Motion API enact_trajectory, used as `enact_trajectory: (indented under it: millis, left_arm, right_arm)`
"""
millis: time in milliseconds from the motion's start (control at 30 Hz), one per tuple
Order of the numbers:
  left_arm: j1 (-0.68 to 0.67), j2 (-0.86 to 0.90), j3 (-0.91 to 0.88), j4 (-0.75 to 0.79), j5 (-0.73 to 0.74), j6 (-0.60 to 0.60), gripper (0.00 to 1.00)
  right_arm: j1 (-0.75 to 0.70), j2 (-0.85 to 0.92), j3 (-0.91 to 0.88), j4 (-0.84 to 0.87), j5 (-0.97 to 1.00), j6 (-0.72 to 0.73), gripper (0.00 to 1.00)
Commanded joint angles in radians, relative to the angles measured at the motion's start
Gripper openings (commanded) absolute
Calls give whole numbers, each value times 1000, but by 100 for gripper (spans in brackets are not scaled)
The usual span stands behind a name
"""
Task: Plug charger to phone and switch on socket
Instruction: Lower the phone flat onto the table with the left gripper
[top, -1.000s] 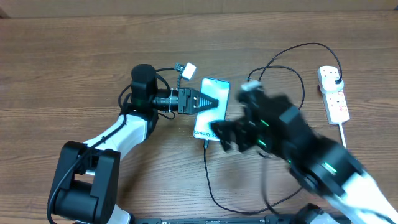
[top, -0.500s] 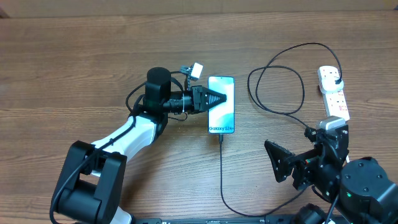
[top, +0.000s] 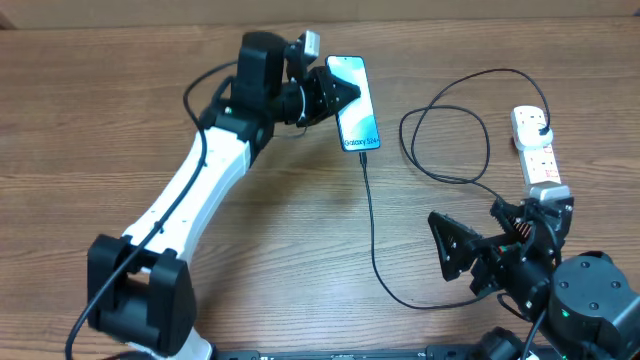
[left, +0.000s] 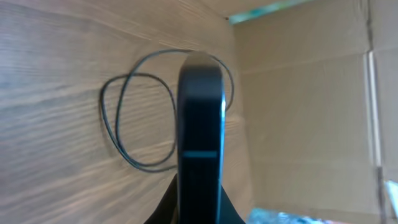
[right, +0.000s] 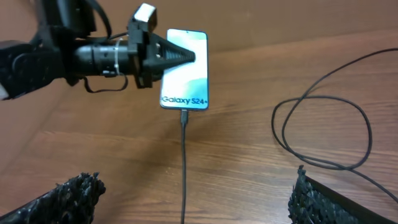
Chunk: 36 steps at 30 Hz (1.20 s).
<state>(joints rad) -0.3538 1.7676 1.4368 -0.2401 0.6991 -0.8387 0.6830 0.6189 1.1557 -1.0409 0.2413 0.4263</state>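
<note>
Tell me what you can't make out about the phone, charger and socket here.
Socket switches: overhead view, too small to tell on or off.
Phone screen: left wrist view shows only its edge.
Charger: right wrist view, cut off by the bottom edge.

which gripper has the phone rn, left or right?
The left gripper: it is shut on the phone, which has the charger cable running into its end. The right gripper is wide open, holding nothing.
</note>
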Motion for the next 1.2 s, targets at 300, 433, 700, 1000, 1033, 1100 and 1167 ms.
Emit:
enact_trajectory:
  millis: [300, 433, 700, 1000, 1033, 1100, 1167]
  left_arm:
    - [16, 320, 208, -614, 9, 579, 4]
    - [17, 393, 208, -673, 8, 633, 4]
    - [21, 505, 208, -657, 8, 635, 4]
    - [20, 531, 208, -658, -103, 495, 4]
    - [20, 531, 208, -661, -140, 470, 4]
    - [20, 531, 208, -668, -230, 419, 4]
    - [19, 531, 208, -676, -319, 365, 4]
  right_arm:
    - [2, -3, 10, 7, 13, 16, 100]
    - [2, -2, 7, 8, 11, 24, 100]
    - [2, -2, 6, 6, 12, 23, 100]
    - [2, -1, -26, 14, 12, 24, 100]
    - [2, -1, -29, 14, 12, 24, 100]
    - [2, -1, -33, 14, 12, 23, 100]
    - [2, -1, -35, 14, 12, 23, 100]
